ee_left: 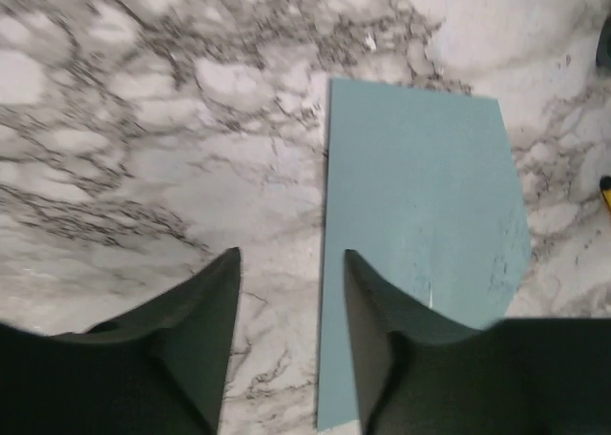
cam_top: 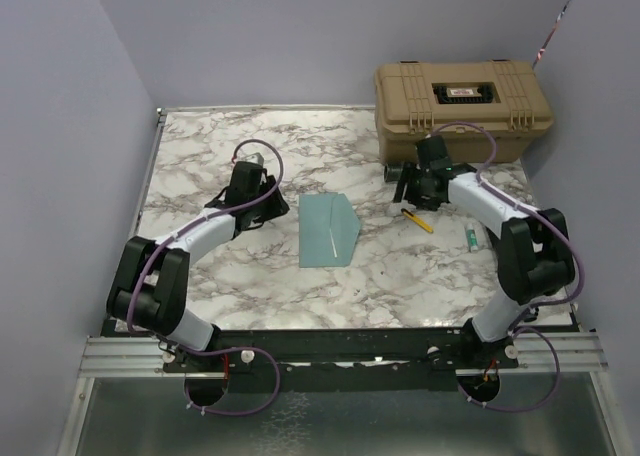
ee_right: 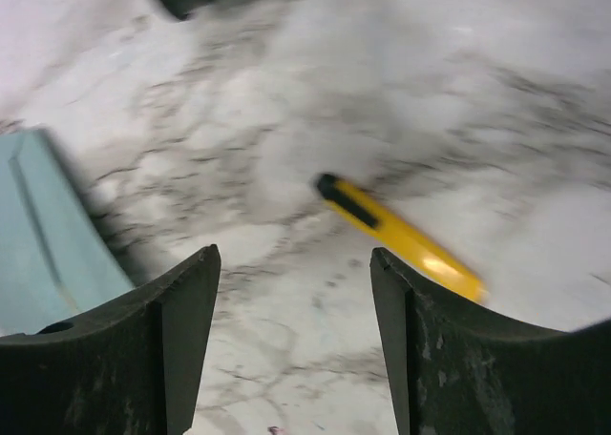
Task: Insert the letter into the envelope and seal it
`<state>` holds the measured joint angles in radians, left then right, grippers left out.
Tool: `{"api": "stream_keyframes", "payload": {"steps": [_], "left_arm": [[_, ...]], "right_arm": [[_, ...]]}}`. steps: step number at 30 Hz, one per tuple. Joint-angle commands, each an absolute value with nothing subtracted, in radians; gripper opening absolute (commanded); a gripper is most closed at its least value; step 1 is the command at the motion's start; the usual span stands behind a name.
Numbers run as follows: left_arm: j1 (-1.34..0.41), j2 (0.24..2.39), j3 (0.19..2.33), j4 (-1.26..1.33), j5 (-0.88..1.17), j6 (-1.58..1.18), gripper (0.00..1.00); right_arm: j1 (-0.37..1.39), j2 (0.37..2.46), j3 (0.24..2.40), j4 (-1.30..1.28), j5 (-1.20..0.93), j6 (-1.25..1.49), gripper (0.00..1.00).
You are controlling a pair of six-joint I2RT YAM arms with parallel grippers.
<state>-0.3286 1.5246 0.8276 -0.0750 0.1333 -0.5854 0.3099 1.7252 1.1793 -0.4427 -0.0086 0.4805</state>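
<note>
The teal envelope (cam_top: 328, 231) lies flat on the marble table (cam_top: 200, 156), its pointed flap side towards the right. In the left wrist view the envelope (ee_left: 420, 216) fills the right half. My left gripper (ee_left: 291, 254) is open beside its left edge, with both fingers over bare marble, and nothing held. From above, the left gripper (cam_top: 268, 201) is just left of the envelope. My right gripper (ee_right: 294, 251) is open and empty over bare marble, to the right of the envelope (ee_right: 38, 225). The letter is out of view.
A yellow utility knife (ee_right: 401, 237) lies just beyond my right fingers, seen from above as the knife (cam_top: 418, 220). A tan hard case (cam_top: 462, 106) stands at the back right behind the right gripper (cam_top: 412, 188). A small white tube (cam_top: 471, 237) lies near the right arm.
</note>
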Motion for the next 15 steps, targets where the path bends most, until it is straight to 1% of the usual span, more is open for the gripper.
{"api": "stream_keyframes", "payload": {"steps": [1,3,5,6,7,10,15], "left_arm": [[-0.318,1.452,0.862,-0.022,-0.116,-0.575,0.61],[-0.315,1.443,0.874,-0.027,-0.152,-0.566,0.76],[-0.314,1.432,0.883,-0.039,-0.177,-0.554,0.88],[-0.312,1.424,0.883,-0.046,-0.186,-0.552,0.95],[-0.311,1.417,0.881,-0.048,-0.191,-0.545,0.98],[-0.304,1.398,0.871,-0.051,-0.201,-0.536,0.99],[-0.296,1.415,0.874,-0.045,-0.159,-0.525,0.99]], "right_arm": [[0.225,1.605,1.097,-0.616,0.32,0.595,0.69],[0.171,1.573,1.06,-0.656,0.355,0.635,0.7],[0.113,1.559,1.031,-0.678,0.349,0.657,0.71],[0.083,1.556,1.012,-0.684,0.335,0.669,0.71],[0.05,1.553,1.001,-0.684,0.314,0.676,0.71],[-0.023,1.548,0.97,-0.67,0.281,0.687,0.71],[-0.088,1.583,0.962,-0.638,0.275,0.668,0.72]]}}
